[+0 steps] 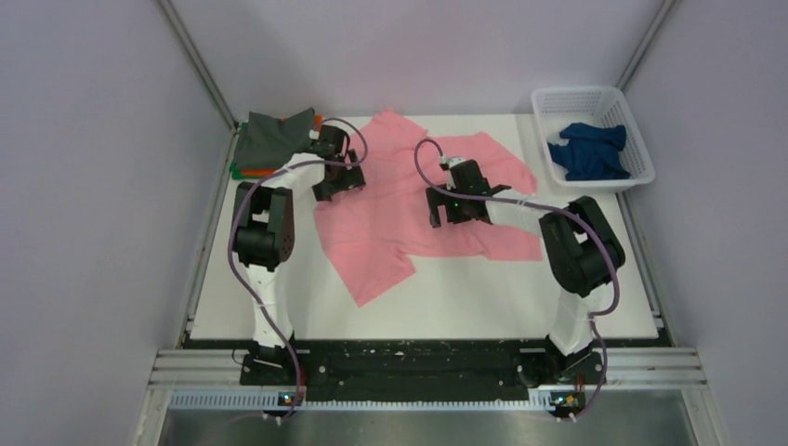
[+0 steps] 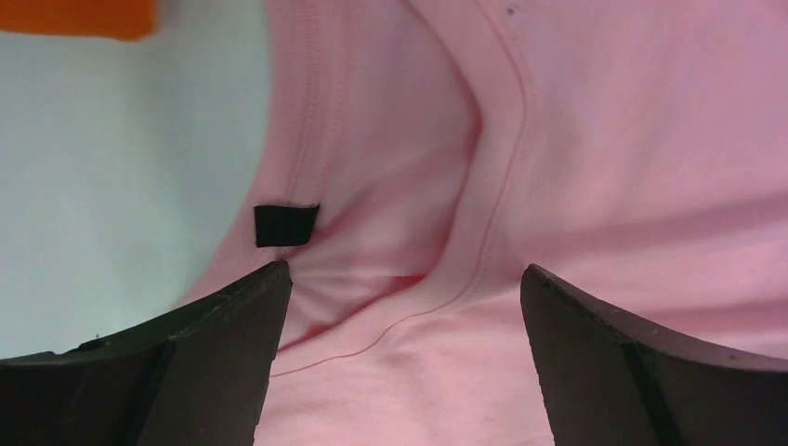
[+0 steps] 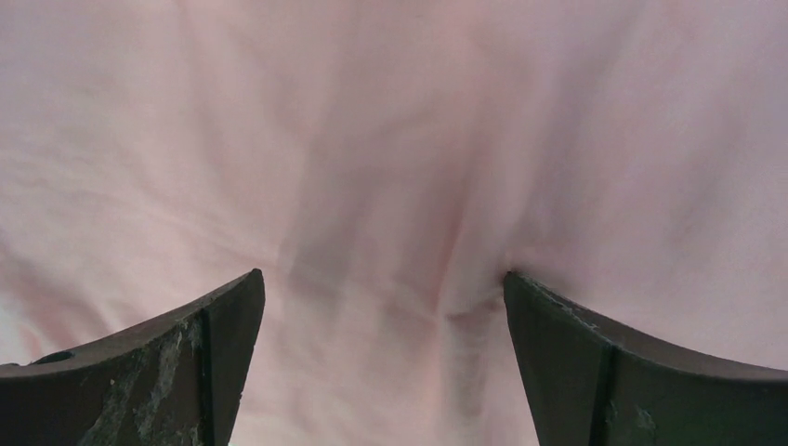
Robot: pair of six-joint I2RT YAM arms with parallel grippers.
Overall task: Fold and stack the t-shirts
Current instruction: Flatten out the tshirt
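Both released, nothing held: my left end effector (image 2: 404, 279) sits right over a stitched seam (image 2: 506, 204) of the pink t-shirt (image 1: 400, 237), and my right end effector (image 3: 383, 279) is over its wrinkly middle. I'd pinch one layer at an edge and tug it flat first. It's soft, rumpled and sprawled on the counter (image 1: 483, 311) under both.

A white worktop (image 1: 465, 311) sits inside a booth of plain, pale lilac-grey walls (image 1: 418, 46) at the back and on both sides. Slanting aluminium posts (image 1: 198, 65) mark the two far corners. Along the near edge a black plate (image 1: 418, 358) lies between aluminium rails (image 1: 195, 372), with dull grey metal (image 1: 418, 429) below. The light is soft and even.
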